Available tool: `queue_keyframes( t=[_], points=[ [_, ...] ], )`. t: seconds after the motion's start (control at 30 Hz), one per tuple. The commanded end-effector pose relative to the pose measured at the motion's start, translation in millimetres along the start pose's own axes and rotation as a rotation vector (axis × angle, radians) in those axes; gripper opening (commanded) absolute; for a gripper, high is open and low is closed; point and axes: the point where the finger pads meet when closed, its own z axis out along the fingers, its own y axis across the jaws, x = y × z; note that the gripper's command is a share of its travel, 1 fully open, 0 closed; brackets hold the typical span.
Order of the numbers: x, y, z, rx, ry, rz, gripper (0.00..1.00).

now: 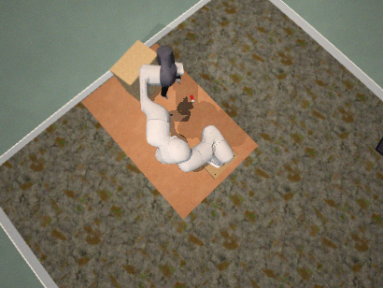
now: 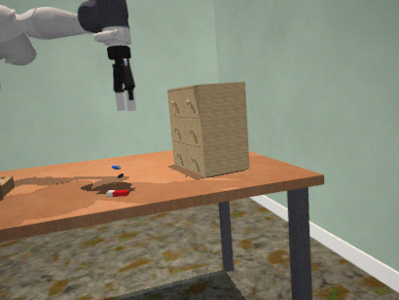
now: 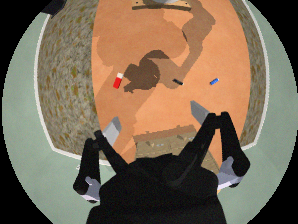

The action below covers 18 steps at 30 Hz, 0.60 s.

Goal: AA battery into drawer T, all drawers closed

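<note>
The small wooden chest (image 2: 209,129) stands at the far end of the table, its drawers in two columns and all pushed in; the marks on the fronts are too small to read. From above its top (image 1: 134,62) shows at the table's corner. My gripper (image 2: 126,102) hangs open and empty high above the table, pointing down, to the left of the chest's front. A small dark rod (image 2: 121,174), perhaps the AA battery, lies on the table below it and also shows in the wrist view (image 3: 177,80). In the wrist view my fingers are spread wide.
A red and white piece (image 2: 118,193) lies near the table's front edge and shows in the wrist view (image 3: 117,82). A small blue piece (image 2: 116,167) lies farther back. A wooden block (image 2: 5,185) sits at the left by the robot's base.
</note>
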Motion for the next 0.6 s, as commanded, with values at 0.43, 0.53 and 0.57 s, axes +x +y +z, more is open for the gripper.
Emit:
queue_keyframes(
  t=[0.43,0.53,0.57],
  points=[
    [0.1,0.2,-0.1,-0.001,0.000,0.003,1.00],
    [0.1,0.2,-0.1,-0.001,0.000,0.003,1.00],
    [0.1,0.2,-0.1,-0.001,0.000,0.003,1.00]
  ],
)
